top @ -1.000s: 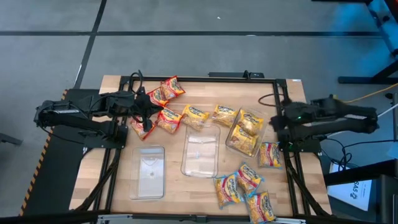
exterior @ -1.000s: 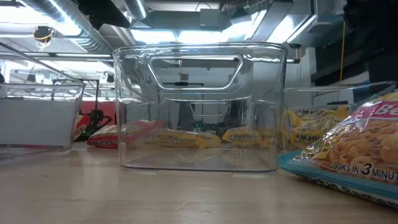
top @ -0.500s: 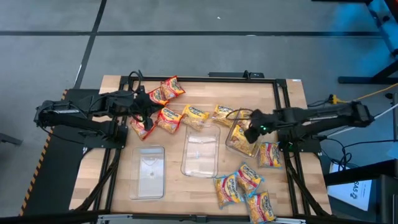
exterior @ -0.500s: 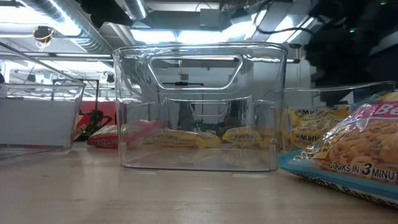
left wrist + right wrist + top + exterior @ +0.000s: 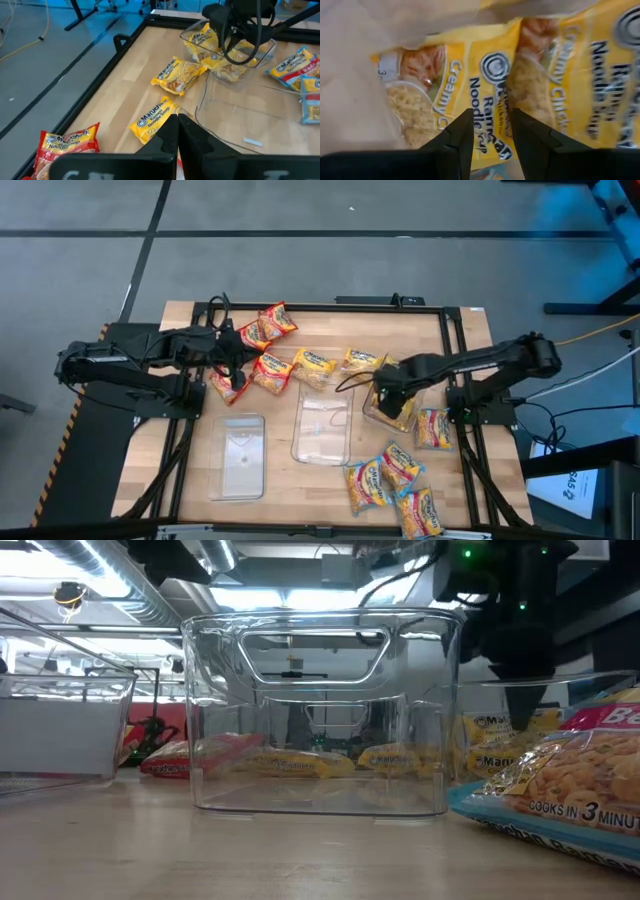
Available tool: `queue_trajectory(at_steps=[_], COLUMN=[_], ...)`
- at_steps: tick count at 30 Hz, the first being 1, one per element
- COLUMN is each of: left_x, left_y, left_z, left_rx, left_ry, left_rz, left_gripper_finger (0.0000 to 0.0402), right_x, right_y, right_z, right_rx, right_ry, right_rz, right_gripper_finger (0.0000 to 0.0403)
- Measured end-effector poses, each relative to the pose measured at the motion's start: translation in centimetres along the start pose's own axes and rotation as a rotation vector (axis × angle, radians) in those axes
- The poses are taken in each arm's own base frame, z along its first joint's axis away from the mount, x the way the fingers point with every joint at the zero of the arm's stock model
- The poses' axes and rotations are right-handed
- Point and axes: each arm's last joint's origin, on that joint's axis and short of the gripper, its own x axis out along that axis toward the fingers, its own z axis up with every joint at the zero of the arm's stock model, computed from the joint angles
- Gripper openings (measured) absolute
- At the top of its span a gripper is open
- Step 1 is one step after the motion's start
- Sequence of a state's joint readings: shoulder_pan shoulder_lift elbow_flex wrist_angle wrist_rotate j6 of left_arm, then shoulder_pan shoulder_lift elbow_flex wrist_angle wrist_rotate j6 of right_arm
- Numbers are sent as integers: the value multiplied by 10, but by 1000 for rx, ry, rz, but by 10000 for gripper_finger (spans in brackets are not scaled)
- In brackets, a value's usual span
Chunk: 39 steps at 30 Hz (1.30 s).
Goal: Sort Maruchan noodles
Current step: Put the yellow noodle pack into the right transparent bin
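Right gripper [image 5: 392, 392], fingers spread, hides part of yellow crinkly noodle packets [image 5: 490, 80] inside right clear plastic tray [image 5: 372, 412]; left gripper [image 5: 238, 376] pressed together, away from tray.

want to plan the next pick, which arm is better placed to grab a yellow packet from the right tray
Right. Its gripper hangs open directly over the yellow packets in the right tray. The left gripper is shut, across the table by the red packets.
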<state>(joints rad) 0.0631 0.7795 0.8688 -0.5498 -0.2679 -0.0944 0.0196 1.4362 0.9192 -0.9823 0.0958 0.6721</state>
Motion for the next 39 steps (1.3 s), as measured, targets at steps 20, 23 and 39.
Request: queue_trajectory(at_steps=[20,23,39], left_x=[0,0,0], left_y=[0,0,0], left_z=[0,0,0], left_rx=[1,1,1], left_ry=[3,3,3], left_rz=[0,0,0], left_gripper_finger=[0,0,0], right_x=[1,1,6], right_y=[3,5,0], right_z=[0,3,-2], right_rx=[5,6,81], right_ry=[46,20,32], right_rz=[73,95,19], right_gripper_finger=[129,129,129])
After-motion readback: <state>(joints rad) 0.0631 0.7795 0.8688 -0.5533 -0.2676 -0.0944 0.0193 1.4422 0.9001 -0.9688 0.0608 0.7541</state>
